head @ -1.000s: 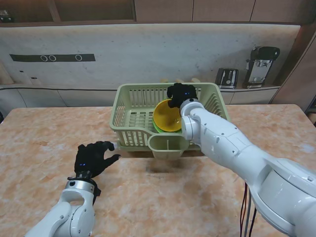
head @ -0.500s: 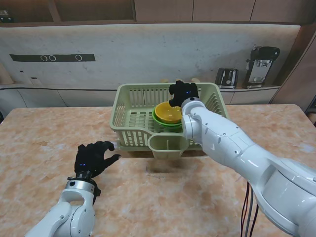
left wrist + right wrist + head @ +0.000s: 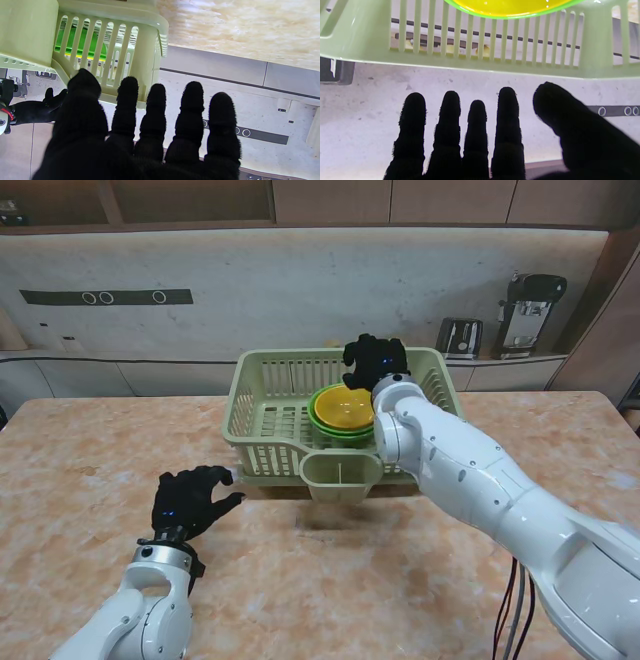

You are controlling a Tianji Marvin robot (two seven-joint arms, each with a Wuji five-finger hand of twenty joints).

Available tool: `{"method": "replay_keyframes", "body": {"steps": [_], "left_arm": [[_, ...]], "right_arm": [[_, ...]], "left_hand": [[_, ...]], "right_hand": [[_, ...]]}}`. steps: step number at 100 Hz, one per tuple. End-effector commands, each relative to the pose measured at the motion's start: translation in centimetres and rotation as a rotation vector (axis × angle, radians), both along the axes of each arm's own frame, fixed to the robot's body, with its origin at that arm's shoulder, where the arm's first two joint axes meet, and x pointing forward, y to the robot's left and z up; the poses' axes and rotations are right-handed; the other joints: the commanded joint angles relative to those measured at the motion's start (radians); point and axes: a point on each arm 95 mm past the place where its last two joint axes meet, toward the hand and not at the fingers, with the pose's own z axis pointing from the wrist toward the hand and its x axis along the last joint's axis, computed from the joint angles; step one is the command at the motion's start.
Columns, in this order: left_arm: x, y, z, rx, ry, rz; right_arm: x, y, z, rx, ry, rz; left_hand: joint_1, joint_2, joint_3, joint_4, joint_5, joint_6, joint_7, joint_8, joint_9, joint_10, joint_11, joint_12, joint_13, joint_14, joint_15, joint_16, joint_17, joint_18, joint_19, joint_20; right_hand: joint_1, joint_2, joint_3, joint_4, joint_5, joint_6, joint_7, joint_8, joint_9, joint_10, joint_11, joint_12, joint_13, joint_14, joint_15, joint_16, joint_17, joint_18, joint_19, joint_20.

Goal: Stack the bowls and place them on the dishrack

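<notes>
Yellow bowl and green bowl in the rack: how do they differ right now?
The yellow bowl sits nested inside the green bowl, so the yellow one shows its whole inside while the green one shows only a rim around it. The green bowl looks slightly wider. Both sit upright in the pale green plastic dishrack, and neither is held by the right hand.

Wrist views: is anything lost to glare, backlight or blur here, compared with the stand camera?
Left wrist view: the left hand is a featureless black silhouette, and the table top is washed out and soft. Right wrist view: the right hand is equally dark against a bright wall, with small glints on the yellow bowl. Stand view: evenly lit and sharp, with a soft shadow under the dishrack.
</notes>
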Motion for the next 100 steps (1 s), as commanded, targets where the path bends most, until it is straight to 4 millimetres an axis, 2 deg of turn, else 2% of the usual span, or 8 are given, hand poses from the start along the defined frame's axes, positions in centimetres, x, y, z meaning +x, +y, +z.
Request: {"method": "replay_keyframes", "body": {"steps": [1, 3, 11, 13, 31, 33, 67, 100], "left_arm": [[-0.1, -0.2, -0.1, -0.006, 0.012, -0.008], [-0.1, -0.2, -0.1, -0.006, 0.012, -0.009], [-0.1, -0.2, -0.1, -0.006, 0.012, -0.01], [-0.1, -0.2, -0.1, -0.006, 0.012, -0.01], [-0.1, -0.2, -0.1, -0.006, 0.012, -0.01], [-0.1, -0.2, -0.1, -0.006, 0.012, -0.01], [0.0, -0.8, -0.3, -0.018, 0.013, -0.039], [0.0, -1.1, -0.4, -0.028, 0.011, -0.057]], "right_arm": [[-0.6, 0.0, -0.5, -0.006, 0.005, 0.015], [-0.7, -0.1, -0.4, -0.005, 0.0, 0.018], [-1.3, -0.3, -0.1, 0.003, -0.016, 0.03], [-1.4, -0.4, -0.1, 0.005, -0.019, 0.032], [-2.9, -1.1, 0.1, 0.031, -0.042, 0.05], [-3.1, -1.2, 0.1, 0.036, -0.045, 0.052], [-6.3, -1.9, -0.1, 0.064, -0.112, 0.123], [-10.1, -1.8, -0.1, 0.129, -0.18, 0.192]], "left_hand": [[0.022, -0.011, -0.007, 0.013, -0.004, -0.025, 0.014, 0.01, 0.025, -0.009, 0.002, 0.011, 0.013, -0.007, 0.004, 0.013, -0.005, -0.012, 0.017, 0.013], [0.022, -0.011, -0.007, 0.013, -0.003, -0.025, 0.014, 0.01, 0.024, -0.008, 0.002, 0.011, 0.013, -0.006, 0.004, 0.013, -0.005, -0.012, 0.017, 0.013], [0.022, -0.01, -0.007, 0.013, -0.005, -0.026, 0.014, 0.011, 0.024, -0.01, 0.002, 0.011, 0.013, -0.007, 0.004, 0.013, -0.005, -0.012, 0.017, 0.013], [0.022, -0.01, -0.007, 0.013, -0.004, -0.024, 0.014, 0.011, 0.025, -0.008, 0.002, 0.011, 0.013, -0.006, 0.004, 0.013, -0.005, -0.012, 0.017, 0.013], [0.022, -0.01, -0.007, 0.013, -0.003, -0.025, 0.014, 0.011, 0.025, -0.009, 0.002, 0.011, 0.014, -0.006, 0.004, 0.013, -0.005, -0.012, 0.017, 0.013], [0.021, -0.01, -0.007, 0.013, -0.003, -0.025, 0.014, 0.011, 0.025, -0.008, 0.002, 0.011, 0.014, -0.006, 0.004, 0.013, -0.005, -0.012, 0.017, 0.013], [0.023, -0.011, -0.006, 0.014, -0.002, -0.025, 0.016, 0.012, 0.027, -0.009, 0.003, 0.012, 0.016, -0.008, 0.004, 0.013, -0.004, -0.014, 0.016, 0.012], [0.027, -0.015, -0.005, 0.014, -0.004, -0.027, 0.032, 0.026, 0.026, -0.01, 0.007, 0.016, 0.018, -0.013, 0.002, 0.011, 0.001, -0.024, 0.013, 0.009]], "right_hand": [[-0.014, -0.014, -0.007, 0.016, 0.023, -0.034, 0.022, 0.013, 0.03, -0.025, 0.007, -0.01, 0.022, -0.003, 0.008, -0.009, 0.007, 0.019, 0.014, 0.022], [-0.01, -0.024, -0.003, -0.004, 0.029, -0.043, 0.032, -0.001, 0.042, -0.027, 0.0, -0.008, 0.027, -0.003, 0.01, -0.008, 0.01, 0.02, 0.015, 0.023], [0.0, -0.048, 0.001, -0.021, 0.042, -0.061, 0.052, -0.015, 0.075, -0.041, 0.001, -0.001, 0.049, -0.011, 0.02, -0.005, 0.022, 0.016, 0.02, 0.024], [0.003, -0.057, 0.009, -0.036, 0.043, -0.068, 0.07, -0.035, 0.088, -0.045, -0.004, 0.008, 0.055, -0.016, 0.025, -0.002, 0.026, 0.015, 0.022, 0.025], [0.026, -0.119, 0.023, -0.07, 0.076, -0.124, 0.13, -0.066, 0.16, -0.076, -0.01, 0.028, 0.092, -0.024, 0.041, 0.007, 0.048, 0.01, 0.033, 0.027], [0.027, -0.125, 0.029, -0.08, 0.075, -0.13, 0.155, -0.089, 0.17, -0.079, -0.02, 0.041, 0.098, -0.026, 0.04, 0.011, 0.051, 0.01, 0.035, 0.027], [0.078, -0.228, 0.093, -0.123, 0.123, -0.218, 0.249, -0.135, 0.288, -0.137, -0.035, 0.074, 0.173, -0.061, 0.054, 0.031, 0.104, -0.013, 0.052, 0.026], [0.091, -0.294, 0.147, -0.144, 0.192, -0.277, 0.286, -0.111, 0.36, -0.171, -0.032, 0.139, 0.235, -0.1, 0.089, 0.07, 0.173, -0.057, 0.088, 0.024]]}}
